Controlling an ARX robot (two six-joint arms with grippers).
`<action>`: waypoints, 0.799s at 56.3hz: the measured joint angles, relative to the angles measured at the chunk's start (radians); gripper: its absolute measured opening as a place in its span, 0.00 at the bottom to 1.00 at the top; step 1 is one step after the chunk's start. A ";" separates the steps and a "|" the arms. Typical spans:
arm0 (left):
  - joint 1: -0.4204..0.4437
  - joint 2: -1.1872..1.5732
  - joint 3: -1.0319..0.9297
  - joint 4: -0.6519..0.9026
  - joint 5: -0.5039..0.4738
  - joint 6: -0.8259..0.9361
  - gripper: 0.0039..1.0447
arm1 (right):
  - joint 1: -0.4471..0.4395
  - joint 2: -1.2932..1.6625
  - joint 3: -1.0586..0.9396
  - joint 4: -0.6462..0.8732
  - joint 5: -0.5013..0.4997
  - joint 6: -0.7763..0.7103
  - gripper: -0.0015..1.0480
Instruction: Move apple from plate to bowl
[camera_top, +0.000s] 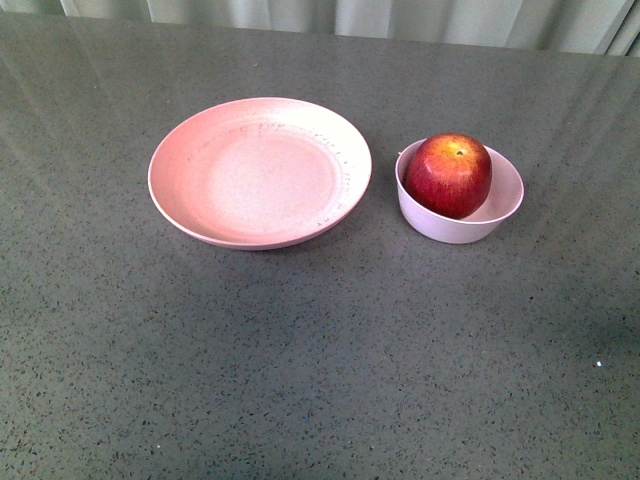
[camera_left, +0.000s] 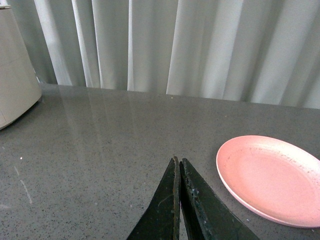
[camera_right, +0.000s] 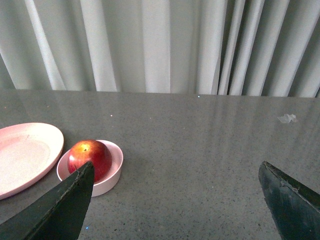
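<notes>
Front view, right of centre: we see glossy dark-red apple (camera_top: 448, 174) with yellow-orange stem patch sitting inside small deep pale-pink bowl (camera_top: 493, 216), stem dimple up. Wide shallow speckled pale-pink plate (camera_top: 200, 140) left of centre, bare, just beside bowl, not touching. Both rest on grey speckled table (camera_top: 320, 370); pale curtain (camera_top: 400, 15) along top edge. No arm in this view. Left wrist view: our left gripper (camera_left: 178, 161) has dark fingers pressed together, nothing between. Right wrist view: our right gripper (camera_right: 175, 172) spread wide, empty, well apart from bowl.
</notes>
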 joint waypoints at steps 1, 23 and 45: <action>0.000 -0.003 0.000 -0.004 0.000 0.000 0.01 | 0.000 0.000 0.000 0.000 0.000 0.000 0.91; 0.000 -0.117 0.000 -0.117 0.000 0.000 0.01 | 0.000 0.000 0.000 0.000 0.000 0.000 0.91; 0.000 -0.285 0.000 -0.302 0.000 0.000 0.01 | 0.000 0.000 0.000 0.000 0.000 0.000 0.91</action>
